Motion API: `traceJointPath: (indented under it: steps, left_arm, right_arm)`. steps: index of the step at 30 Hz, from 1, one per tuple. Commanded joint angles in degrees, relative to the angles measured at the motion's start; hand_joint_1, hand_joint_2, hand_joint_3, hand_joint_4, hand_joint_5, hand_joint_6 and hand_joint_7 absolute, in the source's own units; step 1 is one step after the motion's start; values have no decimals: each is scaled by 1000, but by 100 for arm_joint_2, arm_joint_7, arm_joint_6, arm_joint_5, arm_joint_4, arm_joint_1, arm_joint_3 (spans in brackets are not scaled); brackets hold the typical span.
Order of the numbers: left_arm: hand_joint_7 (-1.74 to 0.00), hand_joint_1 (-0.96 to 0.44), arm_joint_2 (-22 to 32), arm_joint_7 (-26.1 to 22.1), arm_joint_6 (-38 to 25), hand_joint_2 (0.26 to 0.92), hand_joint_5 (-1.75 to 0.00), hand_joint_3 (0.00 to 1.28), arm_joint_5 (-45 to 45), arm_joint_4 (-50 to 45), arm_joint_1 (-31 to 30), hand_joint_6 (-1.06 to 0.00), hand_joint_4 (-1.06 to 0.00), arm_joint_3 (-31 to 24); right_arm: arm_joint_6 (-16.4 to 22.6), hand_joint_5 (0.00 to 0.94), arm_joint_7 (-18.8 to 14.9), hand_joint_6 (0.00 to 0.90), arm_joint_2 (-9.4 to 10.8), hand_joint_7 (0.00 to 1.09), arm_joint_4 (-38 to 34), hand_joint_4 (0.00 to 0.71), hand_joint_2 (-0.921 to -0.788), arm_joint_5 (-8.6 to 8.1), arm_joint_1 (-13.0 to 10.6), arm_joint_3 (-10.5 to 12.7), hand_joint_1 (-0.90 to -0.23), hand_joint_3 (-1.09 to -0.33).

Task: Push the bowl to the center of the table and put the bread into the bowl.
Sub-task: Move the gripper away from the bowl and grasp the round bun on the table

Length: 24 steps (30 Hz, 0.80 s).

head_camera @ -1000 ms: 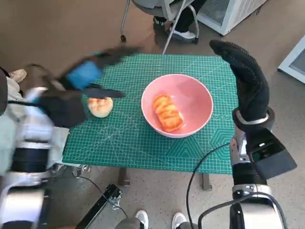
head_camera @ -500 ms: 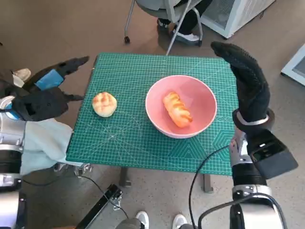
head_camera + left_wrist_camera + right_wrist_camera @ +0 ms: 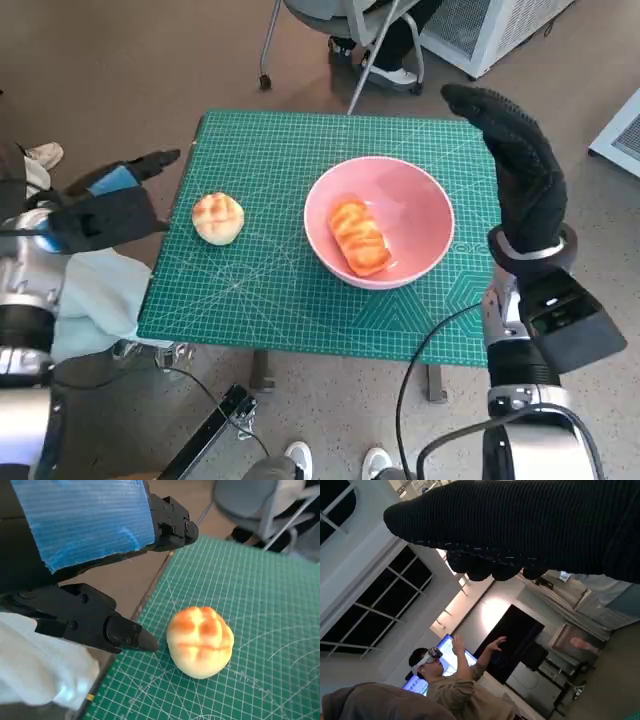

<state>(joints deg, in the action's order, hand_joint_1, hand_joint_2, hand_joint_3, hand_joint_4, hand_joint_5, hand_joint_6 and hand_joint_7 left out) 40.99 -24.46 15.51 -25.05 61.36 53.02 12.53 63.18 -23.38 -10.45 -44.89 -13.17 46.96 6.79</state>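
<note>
On the green cutting mat [image 3: 270, 290], a round bun [image 3: 218, 217] is lying near the left edge, and the pink bowl [image 3: 420, 215] beyond is holding a long bread [image 3: 356, 236]. Left hand [image 3: 105, 210] is hovering off the mat's edge, fingers [image 3: 125, 632] spread, empty, a fingertip just beside the bun in the wrist view. Right hand [image 3: 520, 170] is standing upright beside the bowl, fingers extended, gripping nothing. Only the right wrist view is showing a person [image 3: 450, 680] with raised arms.

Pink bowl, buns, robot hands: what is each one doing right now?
Pink round bowl: upright on the green mat, holding one bun.
Long orange bun: lying inside the bowl.
Round golden bun: on the mat, untouched.
Left hand: open, empty, beside the table edge.
Right hand: raised, fingers straight, empty.
</note>
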Motion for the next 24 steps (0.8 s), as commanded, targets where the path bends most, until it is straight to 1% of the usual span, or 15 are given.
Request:
traceJointPath:
  steps: [1,11,24]
  left_arm:
    - [-12,-166,-243,150,-69,806,0,0,-147,416,292,-267,-133,182]
    - [-7,-180,-726,428,-379,806,0,0,-339,1025,631,-267,-130,476]
    - [-7,-195,-1186,899,-490,808,-7,2,-578,1291,651,-276,-149,792]
  right_arm:
    - [-46,0,-48,19,-72,839,39,322,-921,30,-81,12,-630,-749]
    - [-80,1,-13,16,-148,843,204,322,-921,63,-171,19,-627,-748]
    - [-112,2,18,19,-237,841,303,325,-921,95,-270,46,-627,-746]
